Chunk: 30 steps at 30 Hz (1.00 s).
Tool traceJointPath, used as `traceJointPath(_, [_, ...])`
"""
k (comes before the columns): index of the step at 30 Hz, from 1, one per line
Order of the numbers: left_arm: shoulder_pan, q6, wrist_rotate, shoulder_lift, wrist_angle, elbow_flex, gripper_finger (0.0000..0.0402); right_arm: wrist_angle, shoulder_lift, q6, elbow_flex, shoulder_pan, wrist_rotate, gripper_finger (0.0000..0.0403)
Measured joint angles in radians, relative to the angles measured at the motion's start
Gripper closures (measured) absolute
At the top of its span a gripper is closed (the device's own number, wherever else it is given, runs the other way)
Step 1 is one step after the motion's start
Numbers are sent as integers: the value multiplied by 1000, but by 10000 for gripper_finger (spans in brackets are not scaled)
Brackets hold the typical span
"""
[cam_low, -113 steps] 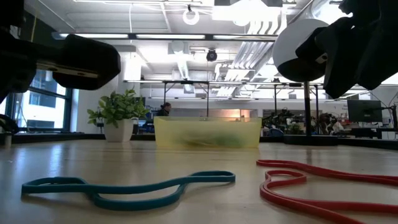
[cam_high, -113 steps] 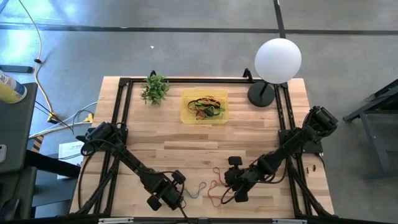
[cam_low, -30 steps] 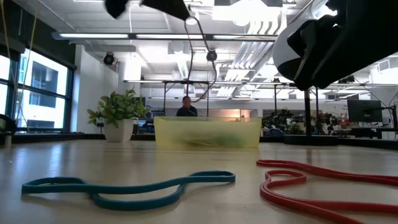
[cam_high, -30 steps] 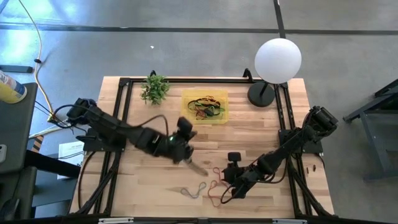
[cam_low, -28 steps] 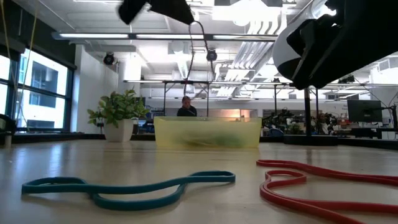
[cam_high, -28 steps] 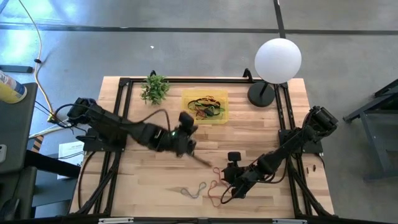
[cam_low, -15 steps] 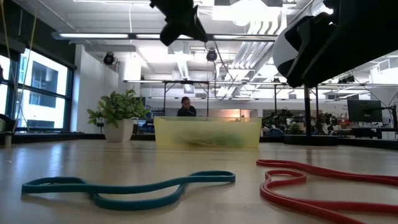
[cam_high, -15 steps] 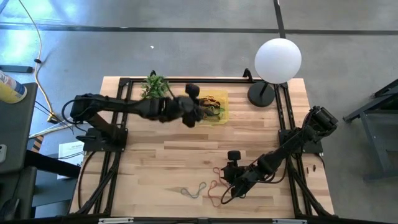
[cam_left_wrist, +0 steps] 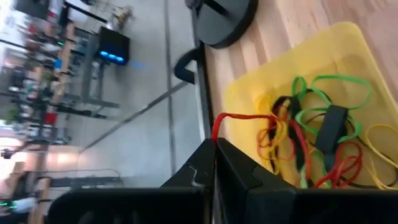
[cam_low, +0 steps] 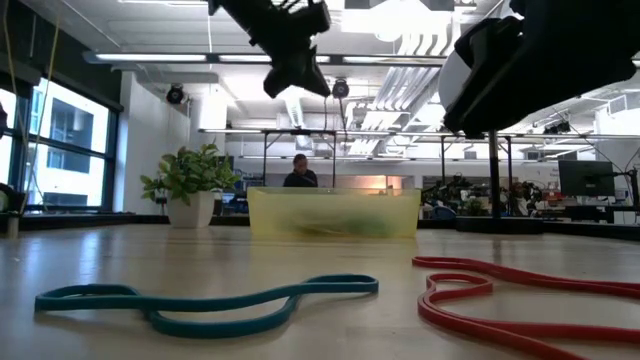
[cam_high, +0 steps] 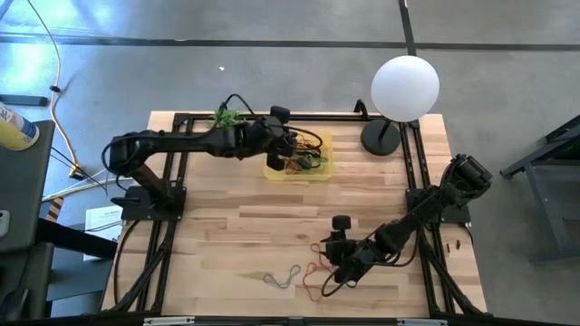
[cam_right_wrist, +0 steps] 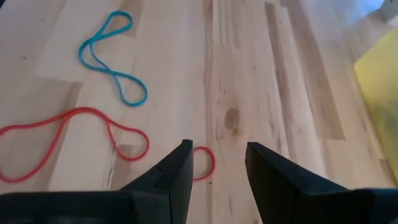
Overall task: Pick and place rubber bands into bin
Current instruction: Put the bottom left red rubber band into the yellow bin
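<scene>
Remaining outside bin (cam_high: 273, 168) — three rubber bands (cam_right_wrist: 115, 55).

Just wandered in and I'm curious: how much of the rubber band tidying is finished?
Several rubber bands already lie in the yellow bin. The left gripper holds a red band over it. A teal band and red bands remain on the table, below the open right gripper.

Left claw (cam_high: 288, 143) reaches far across the table, pinched closed — right claw (cam_right_wrist: 216, 163) hangs low, parted.
</scene>
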Motion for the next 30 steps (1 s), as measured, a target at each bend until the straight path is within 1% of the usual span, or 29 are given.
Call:
traceJointPath(7, [32, -20, 52, 95, -3, 0, 401, 4, 0, 0, 0, 0, 24, 265])
traceJointPath(16, [43, -31, 67, 207, -5, 0, 401, 16, 0, 0, 0, 0, 45, 265])
traceJointPath(30, [44, -49, 80, 224, -2, 0, 401, 15, 0, 0, 0, 0, 59, 265])
